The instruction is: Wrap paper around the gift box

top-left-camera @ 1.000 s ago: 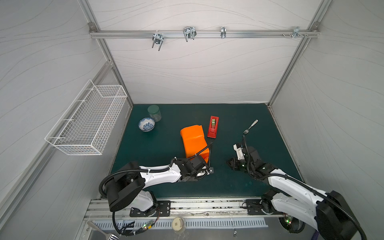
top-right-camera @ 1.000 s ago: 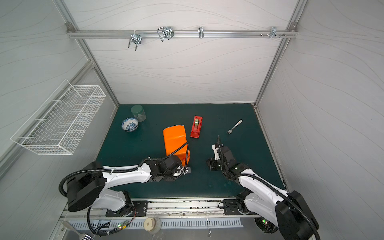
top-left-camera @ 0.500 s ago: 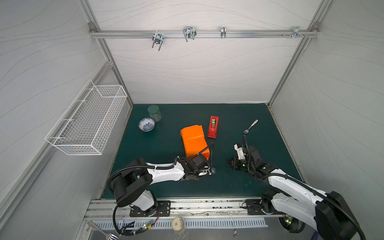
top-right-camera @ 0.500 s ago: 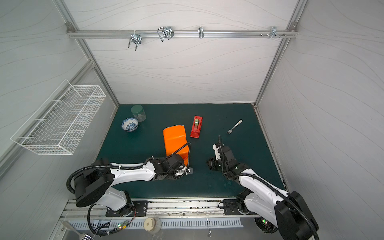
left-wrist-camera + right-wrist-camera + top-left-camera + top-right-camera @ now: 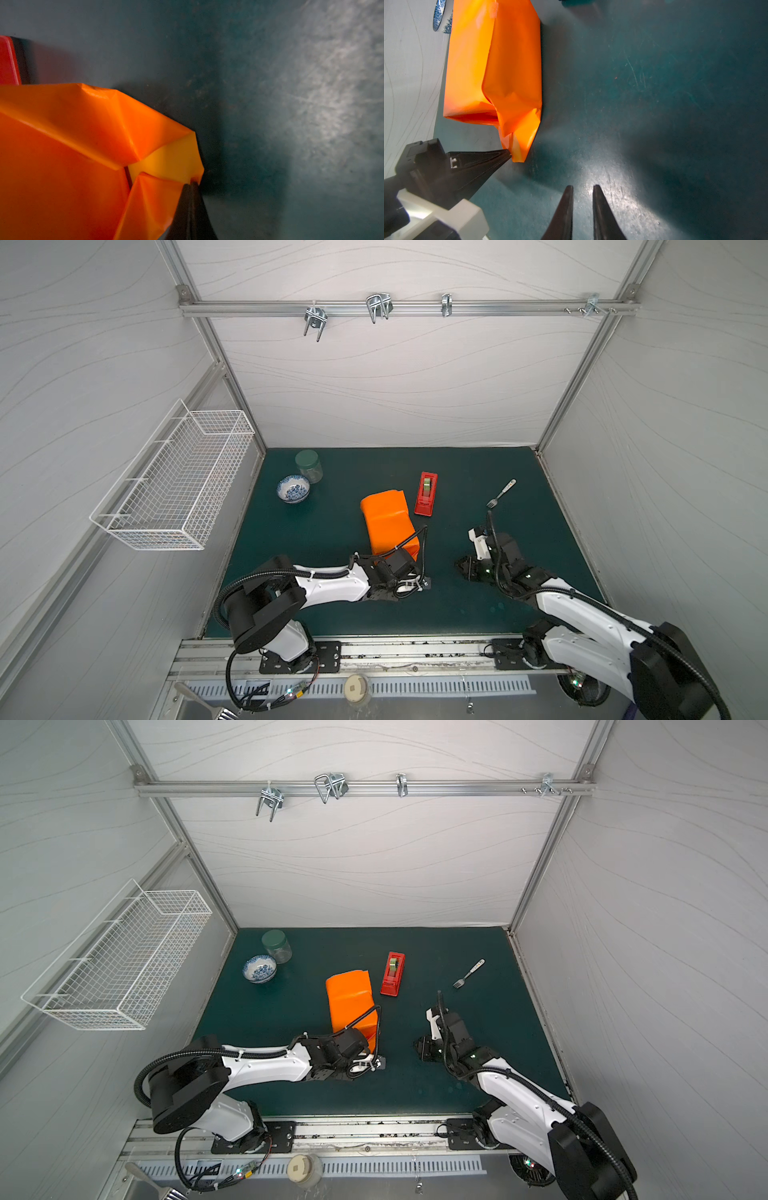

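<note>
While tight on the paper (image 5: pixel 512 62) — left gripper (image 5: pixel 509 154).

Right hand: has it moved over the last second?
No. In both top views the right hand sits at the same spot, just as far from the fork as before.

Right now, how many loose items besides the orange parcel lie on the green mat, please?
4: glass jar, blue-patterned bowl back left; red tape dispenser beside parcel; metal fork right. Others may be hidden.
</note>
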`<state>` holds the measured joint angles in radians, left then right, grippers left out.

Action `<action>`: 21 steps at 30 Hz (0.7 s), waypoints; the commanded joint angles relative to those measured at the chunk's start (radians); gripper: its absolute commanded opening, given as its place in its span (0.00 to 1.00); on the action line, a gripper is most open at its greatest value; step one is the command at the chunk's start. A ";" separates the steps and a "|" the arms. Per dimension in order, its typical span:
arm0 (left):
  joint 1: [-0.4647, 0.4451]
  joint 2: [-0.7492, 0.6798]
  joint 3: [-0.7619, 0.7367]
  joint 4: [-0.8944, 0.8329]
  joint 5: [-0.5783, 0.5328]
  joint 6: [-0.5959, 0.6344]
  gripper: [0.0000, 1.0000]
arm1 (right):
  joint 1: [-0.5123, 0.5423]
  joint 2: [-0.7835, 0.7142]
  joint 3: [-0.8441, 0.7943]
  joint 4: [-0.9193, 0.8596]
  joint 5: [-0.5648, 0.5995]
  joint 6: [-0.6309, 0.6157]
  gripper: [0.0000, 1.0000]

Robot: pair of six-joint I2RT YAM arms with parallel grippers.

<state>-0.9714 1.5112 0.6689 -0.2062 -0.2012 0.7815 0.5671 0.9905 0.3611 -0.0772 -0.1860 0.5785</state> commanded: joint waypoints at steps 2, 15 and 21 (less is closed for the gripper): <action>0.017 -0.025 -0.005 0.030 0.017 0.004 0.00 | -0.006 -0.003 -0.002 -0.005 -0.022 0.000 0.20; 0.078 -0.155 -0.055 0.123 0.078 -0.057 0.00 | 0.202 0.119 -0.012 0.201 -0.014 0.050 0.21; 0.099 -0.181 -0.062 0.121 0.096 -0.078 0.00 | 0.389 0.266 -0.065 0.528 0.135 0.047 0.17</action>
<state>-0.8833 1.3567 0.6098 -0.1261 -0.1379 0.7132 0.8909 1.2072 0.3225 0.2310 -0.1474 0.6224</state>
